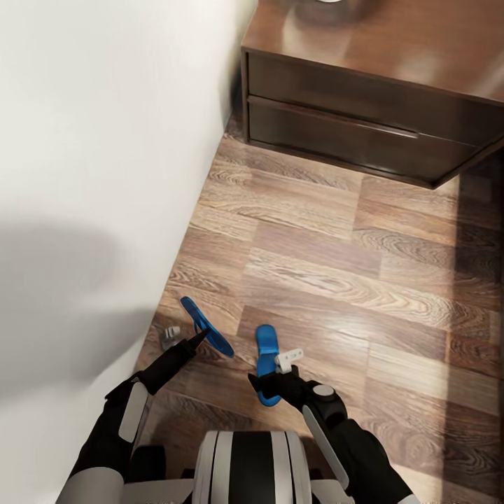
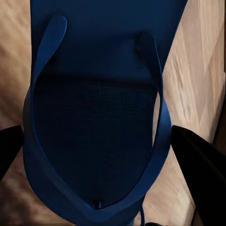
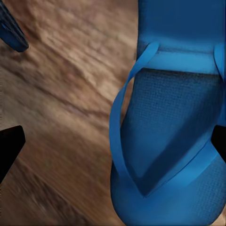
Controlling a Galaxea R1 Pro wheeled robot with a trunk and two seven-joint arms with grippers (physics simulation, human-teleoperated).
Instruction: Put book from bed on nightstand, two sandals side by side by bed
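Two bright-blue sandals lie on the wood-plank floor point(image 1: 336, 280) just in front of the robot's base. The left sandal point(image 1: 207, 326) lies at a slant close to the white wall point(image 1: 105, 175); the right sandal point(image 1: 267, 364) lies near it, a strip of bare floor between them, the two not parallel.

The left gripper point(image 1: 197, 339) sits over the left sandal. In the left wrist view its dark fingers point(image 2: 200, 162) stand wide apart on either side of the sandal point(image 2: 94, 141), whose thin straps form a V meeting at the toe post; whether the fingers touch the sole cannot be told.

The right gripper point(image 1: 269, 383) hangs over the toe end of the right sandal. In the right wrist view its fingertips point(image 3: 9, 146) are spread, with the sandal point(image 3: 174, 141) lying toward one finger and bare floor beside the other.

A small grey bracket on the robot's left wrist shows beside the left sandal. Farther ahead stands the dark-brown nightstand point(image 1: 364, 105) with two drawers, open planks between it and the sandals.
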